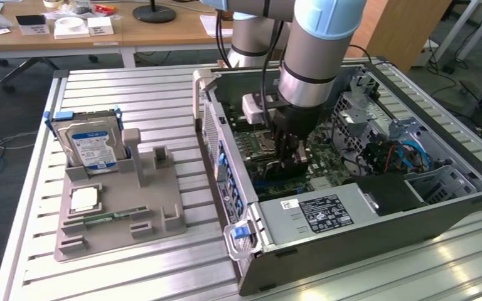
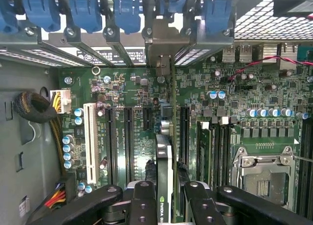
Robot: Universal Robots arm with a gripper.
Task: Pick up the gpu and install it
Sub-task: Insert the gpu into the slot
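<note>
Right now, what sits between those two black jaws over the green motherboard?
The thin black gpu card stands on edge between the jaws, gripped, above the green motherboard; the wrist view shows this.

A green logo mark sits on the edge of the gpu (image 2: 165, 186) — lettering too small to read; labels on the hard drive (image 1: 93, 147) and power supply (image 1: 321, 213) stay illegible.

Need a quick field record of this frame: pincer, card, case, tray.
pincer: shut on the thin black gpu card, held edge-down
gpu position: inside the open grey computer case, over the green motherboard, in line with its slots
seated: cannot tell
grey parts tray: outside the case, on the exterior view's left
silver hard drive with blue label: upright in the tray
</note>
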